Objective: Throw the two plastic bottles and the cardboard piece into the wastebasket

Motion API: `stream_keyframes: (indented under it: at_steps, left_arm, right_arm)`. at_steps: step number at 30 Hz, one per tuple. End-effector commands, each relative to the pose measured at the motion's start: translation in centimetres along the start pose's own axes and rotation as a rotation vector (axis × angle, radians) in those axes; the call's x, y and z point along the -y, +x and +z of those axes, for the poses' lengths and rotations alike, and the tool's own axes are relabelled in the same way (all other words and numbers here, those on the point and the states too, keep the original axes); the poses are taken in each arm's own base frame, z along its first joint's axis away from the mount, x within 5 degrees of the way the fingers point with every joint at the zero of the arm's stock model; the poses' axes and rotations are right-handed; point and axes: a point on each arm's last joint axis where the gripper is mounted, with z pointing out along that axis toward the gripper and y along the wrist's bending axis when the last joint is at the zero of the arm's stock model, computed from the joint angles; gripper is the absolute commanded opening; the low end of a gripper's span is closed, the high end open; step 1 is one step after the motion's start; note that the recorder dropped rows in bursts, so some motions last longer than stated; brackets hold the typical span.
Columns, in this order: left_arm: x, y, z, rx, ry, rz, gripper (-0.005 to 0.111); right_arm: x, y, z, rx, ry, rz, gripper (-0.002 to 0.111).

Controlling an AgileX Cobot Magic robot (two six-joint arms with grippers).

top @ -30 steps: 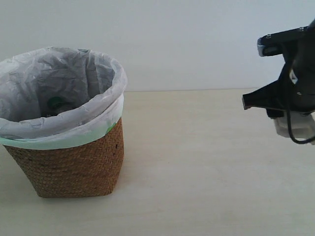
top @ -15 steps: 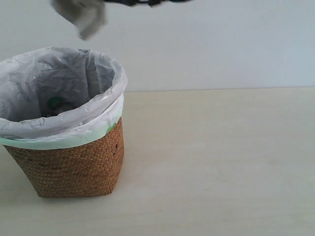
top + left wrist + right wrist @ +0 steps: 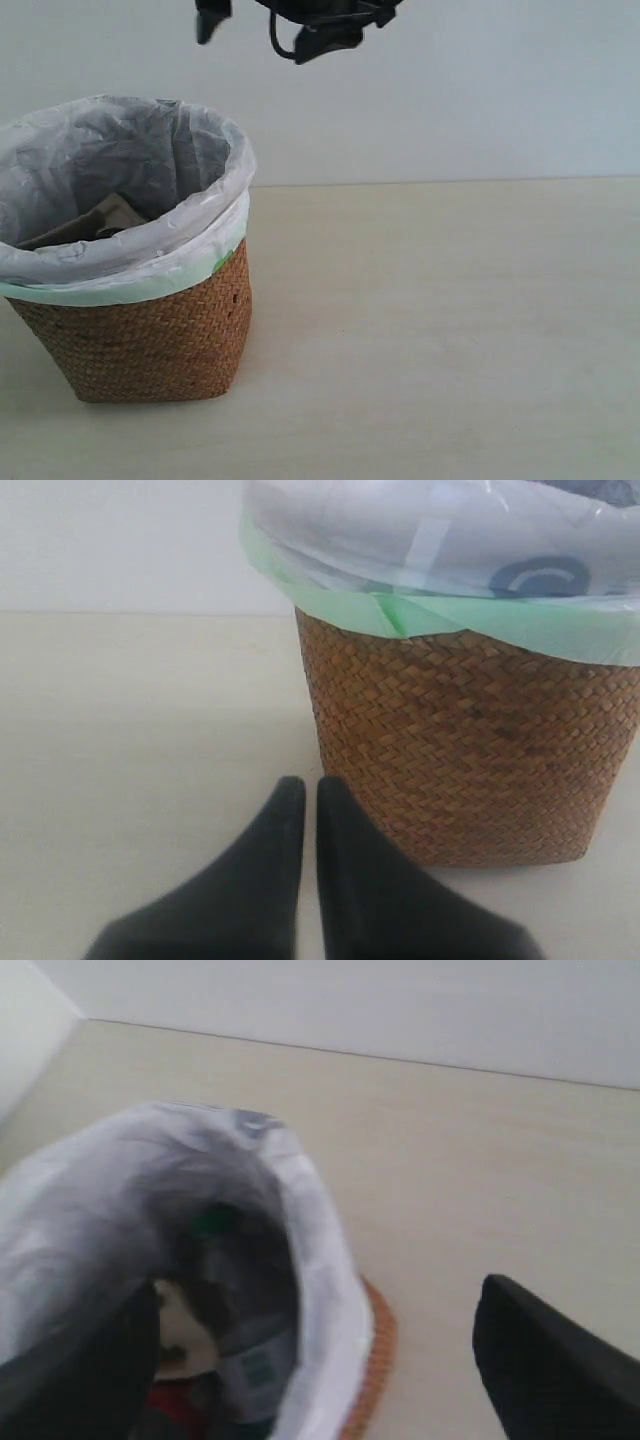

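The wastebasket (image 3: 150, 330) stands at the left, its plastic bag (image 3: 215, 215) folded over the rim. The cardboard piece (image 3: 105, 218) lies inside it, tilted against the liner. Above the basket's right rim my right gripper (image 3: 262, 28) hangs open and empty. Its wrist view looks down into the wastebasket (image 3: 375, 1345). There I see the green cap (image 3: 210, 1222), the green-and-white labelled bottle (image 3: 250, 1360), the red label (image 3: 165, 1405) and the beige cardboard (image 3: 180, 1325). My right gripper (image 3: 318, 1290) is spread wide. My left gripper (image 3: 301, 792) is shut, low beside the basket (image 3: 470, 750).
The pale wooden table (image 3: 440, 330) stretches to the right of the basket, with a plain white wall (image 3: 450, 100) behind it. The left arm does not show in the exterior view.
My right arm swung from the right side to above the basket, carrying the cardboard piece. The gripper has opened and the cardboard now lies in the basket.
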Motion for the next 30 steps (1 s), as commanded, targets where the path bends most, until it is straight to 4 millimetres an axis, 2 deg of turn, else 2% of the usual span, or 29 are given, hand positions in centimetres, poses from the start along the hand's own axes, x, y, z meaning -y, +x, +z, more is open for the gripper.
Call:
stream_keyframes:
  at_steps: [1,3,4,6,7,8,14,17,20,21,25,30]
  left_arm:
    - [0.0,0.1,0.0,-0.001,-0.003,0.001,0.004]
    - [0.0,0.1,0.0,-0.001,-0.003,0.001,0.004]
    - [0.0,0.1,0.0,-0.001,-0.003,0.001,0.004]
    - [0.0,0.1,0.0,-0.001,-0.003,0.001,0.004]
    - [0.0,0.1,0.0,-0.001,-0.003,0.001,0.004]
    - [0.0,0.1,0.0,-0.001,-0.003,0.001,0.004]
    - [0.0,0.1,0.0,-0.001,-0.003,0.001,0.004]
    - [0.0,0.1,0.0,-0.001,-0.003,0.001,0.004]
    - [0.0,0.1,0.0,-0.001,-0.003,0.001,0.004]
    - [0.0,0.1,0.0,-0.001,-0.003,0.001,0.004]
    - [0.0,0.1,0.0,-0.001,-0.003,0.001,0.004]
    - [0.0,0.1,0.0,-0.001,-0.003,0.001,0.004]
  right_arm:
    - [2.5,0.1,-1.1,-0.034,0.261,-0.045,0.076]
    - [3.7,0.2,-1.5,-0.056,0.402,-0.057,0.069]
    - [4.2,0.3,-1.6,-0.071,0.464,-0.062,0.06]
    - [4.5,0.1,-1.7,-0.061,0.506,-0.116,0.033]
    - [4.6,0.1,-1.7,-0.064,0.51,-0.135,0.012]
    - [4.5,0.2,-1.7,-0.071,0.502,-0.138,0.001]
    - [4.8,1.8,-2.3,-0.119,0.497,-0.094,0.002]
    - [6.0,5.4,-3.5,-0.174,0.504,-0.098,0.002]
    - [6.6,8.8,-5.3,-0.064,0.41,-0.082,0.002]
    - [7.1,11.0,-6.1,-0.017,0.364,-0.042,0.002]
    - [7.6,14.6,-8.3,0.137,0.211,-0.063,0.002]
    - [9.4,20.0,-11.1,0.126,0.201,-0.024,0.002]
